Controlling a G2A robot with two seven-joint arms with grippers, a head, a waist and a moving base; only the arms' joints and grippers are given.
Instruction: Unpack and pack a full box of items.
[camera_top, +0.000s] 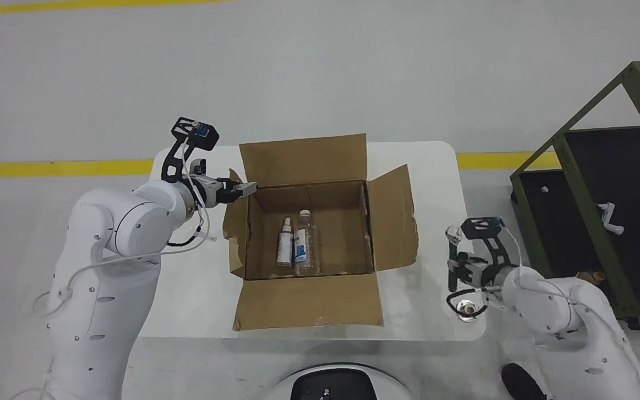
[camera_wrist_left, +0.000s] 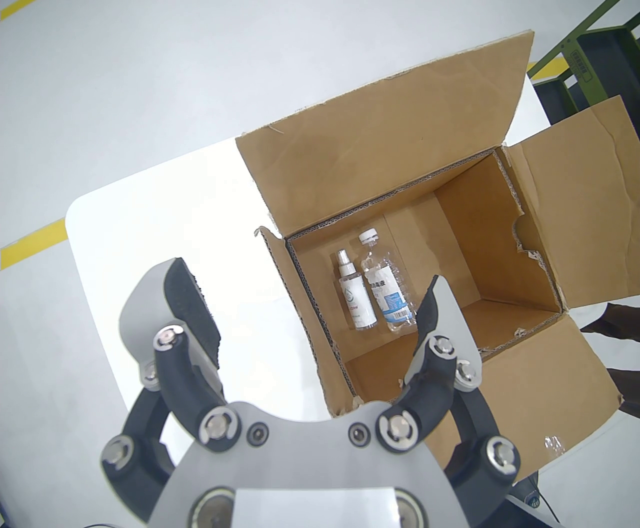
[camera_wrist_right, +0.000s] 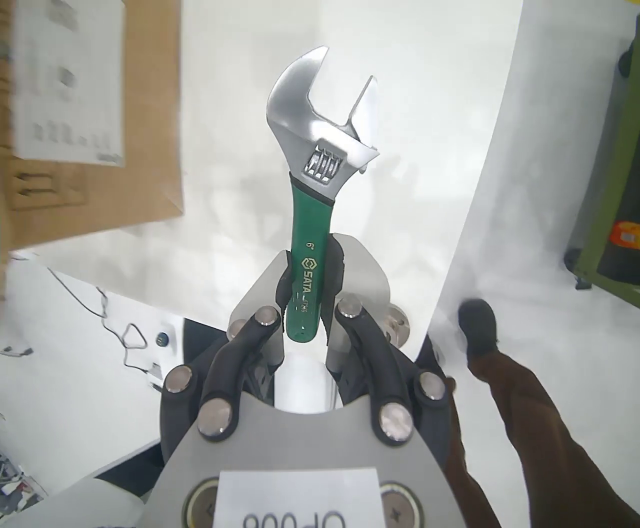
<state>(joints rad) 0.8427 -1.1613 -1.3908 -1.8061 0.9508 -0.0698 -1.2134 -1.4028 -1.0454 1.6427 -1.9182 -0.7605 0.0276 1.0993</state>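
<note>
1. One white table (camera_top: 430, 170) carries an open cardboard box (camera_top: 305, 160) at its centre, with all four flaps folded outward.
2. Left gripper (camera_top: 245, 188) hangs over the box's left edge near the far corner. In the left wrist view its fingers (camera_wrist_left: 192, 295) stand wide apart with nothing between them.
3. Right gripper (camera_top: 472, 265) is over the table's right side, apart from the box's right flap. In the right wrist view it (camera_wrist_right: 310, 265) is closed tight on the green handle of an adjustable wrench (camera_wrist_right: 312, 165). The steel head points away from the wrist, above bare table.
4. Two bottles lie side by side, touching, on the box floor toward its left wall. One is a clear bottle with a white cap (camera_wrist_left: 387, 290).
5. The other is a smaller white spray bottle (camera_wrist_left: 356, 295), on the side nearer the left wall.
</note>
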